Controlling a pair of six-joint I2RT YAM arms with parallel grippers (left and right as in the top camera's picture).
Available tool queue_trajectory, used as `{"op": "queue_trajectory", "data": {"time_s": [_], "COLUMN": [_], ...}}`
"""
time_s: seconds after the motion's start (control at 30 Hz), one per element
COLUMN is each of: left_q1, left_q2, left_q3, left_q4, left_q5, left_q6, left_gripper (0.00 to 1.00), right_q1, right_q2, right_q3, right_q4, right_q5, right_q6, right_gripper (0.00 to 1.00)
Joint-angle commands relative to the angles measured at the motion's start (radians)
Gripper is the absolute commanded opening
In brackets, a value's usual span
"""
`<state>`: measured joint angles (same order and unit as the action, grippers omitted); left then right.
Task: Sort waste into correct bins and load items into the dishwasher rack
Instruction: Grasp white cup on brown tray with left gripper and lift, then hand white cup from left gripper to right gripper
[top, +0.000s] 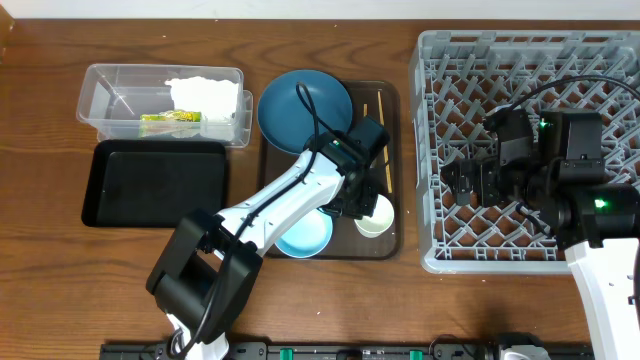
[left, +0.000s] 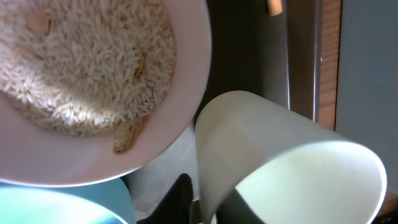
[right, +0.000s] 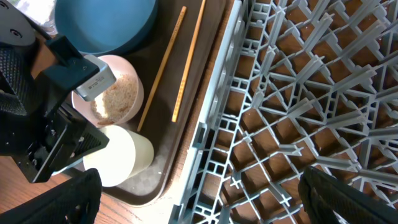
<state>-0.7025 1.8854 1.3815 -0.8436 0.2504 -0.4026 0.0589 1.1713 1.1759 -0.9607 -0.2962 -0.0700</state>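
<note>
My left gripper (top: 362, 205) is shut on the rim of the small white cup (top: 377, 216), one finger outside the wall and one inside in the left wrist view (left: 205, 194). The cup (left: 280, 143) stands on the brown tray next to the cream bowl (left: 180, 118), which holds rice scraps (left: 87, 68). The light blue bowl (top: 303, 235) sits beside them. The dark blue plate (top: 303, 110) and two chopsticks (right: 165, 68) also lie on that tray. My right gripper (top: 465, 182) is open and empty above the left part of the grey rack (top: 520, 50).
The clear tub (top: 110, 100) at the back left holds white tissue (top: 205, 95) and a yellow-green wrapper (top: 170, 120). The black tray (top: 150, 185) lies in front of it. The brown serving tray (top: 385, 245) sits close against the rack's left wall (right: 211, 143).
</note>
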Motion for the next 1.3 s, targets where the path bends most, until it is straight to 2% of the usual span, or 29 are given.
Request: {"op": "queue_trajectory", "data": {"time_s": [0.0, 0.37, 0.6, 0.83, 1.03, 1.27], "left_q1": [-0.002, 0.018, 0.122, 0.251, 0.344, 0.431], "left_q2": [0.005, -0.065, -0.175, -0.227, -0.227, -0.227], "left_q3": [0.001, 0.006, 0.006, 0.006, 0.006, 0.006], "left_q4": [-0.003, -0.013, -0.013, -0.011, 0.019, 0.024], "left_q5": [-0.01, 0.03, 0.141, 0.323, 0.594, 0.801], "left_q6": [-0.003, -0.003, -0.003, 0.011, 0.096, 0.172], "left_gripper": [0.08, 0.06, 0.06, 0.06, 0.06, 0.06], "right_q1": [-0.006, -0.006, -0.006, -0.006, -0.005, -0.005], "right_q2": [0.0, 0.0, 0.0, 0.006, 0.043, 0.125], "right_q3": [0.019, 0.019, 0.019, 0.019, 0.019, 0.014], "right_q4": [0.0, 0.007, 0.053, 0.114, 0.146, 0.172], "right_q5": [-0.011, -0.053, -0.107, -0.231, -0.397, -0.617], "right_q6": [0.006, 0.013, 0.013, 0.013, 0.013, 0.002], "right_gripper": [0.99, 0.99, 0.99, 0.99, 0.99, 0.98]}}
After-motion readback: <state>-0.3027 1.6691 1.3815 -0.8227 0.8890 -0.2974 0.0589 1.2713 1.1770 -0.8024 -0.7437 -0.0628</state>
